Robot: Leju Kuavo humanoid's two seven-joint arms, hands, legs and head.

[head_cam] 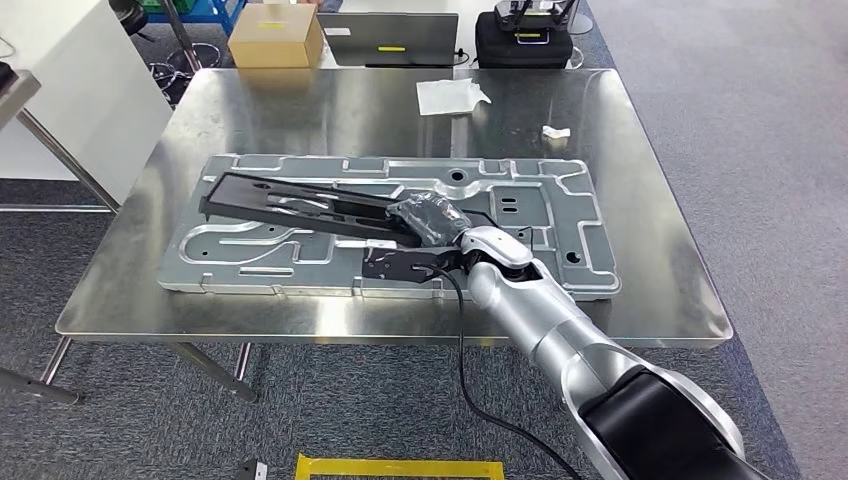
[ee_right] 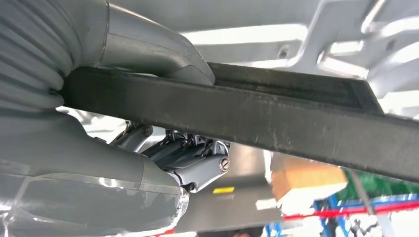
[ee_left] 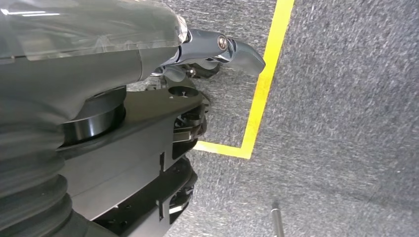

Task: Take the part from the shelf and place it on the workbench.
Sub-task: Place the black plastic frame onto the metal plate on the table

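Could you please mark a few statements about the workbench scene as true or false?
1. The right robot hand grips the black part. True.
2. The black part lies over a grey panel. True.
3. The cardboard box sits on the panel. False: it sits beyond the table's far edge.
4. The left robot hand holds a tool. False: it hangs over carpet, holding nothing.
5. A crumpled white sheet lies on the table. True.
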